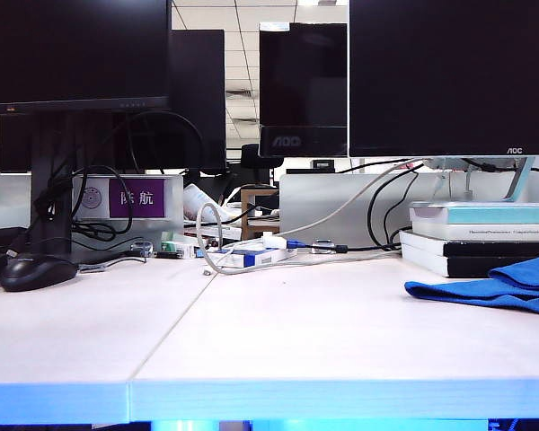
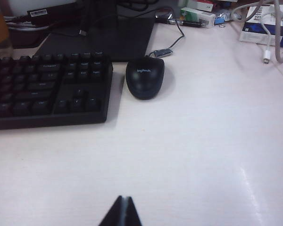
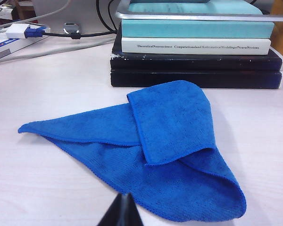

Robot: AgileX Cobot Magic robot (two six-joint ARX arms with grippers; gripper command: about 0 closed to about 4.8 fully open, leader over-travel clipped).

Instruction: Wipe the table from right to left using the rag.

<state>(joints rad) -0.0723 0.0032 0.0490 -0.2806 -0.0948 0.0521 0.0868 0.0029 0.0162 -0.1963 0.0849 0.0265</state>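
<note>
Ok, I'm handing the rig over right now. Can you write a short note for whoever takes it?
Left gripper: shut, empty, above bare table in front of the mouse and keyboard.
Right gripper: shut, empty, just short of the rag's near edge.
Rag: folded loosely on the table's right side, in front of the stack of books.
Done: nothing visible; rag not yet picked up.
Left: grasp the rag with the right gripper, wipe right to left, stopping short of the mouse and cables.

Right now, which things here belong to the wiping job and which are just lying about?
For the job: rag, table, right gripper shut, above the table just short of the rag.
Lying about: mouse, keyboard, stack of books, cables, monitors.
</note>
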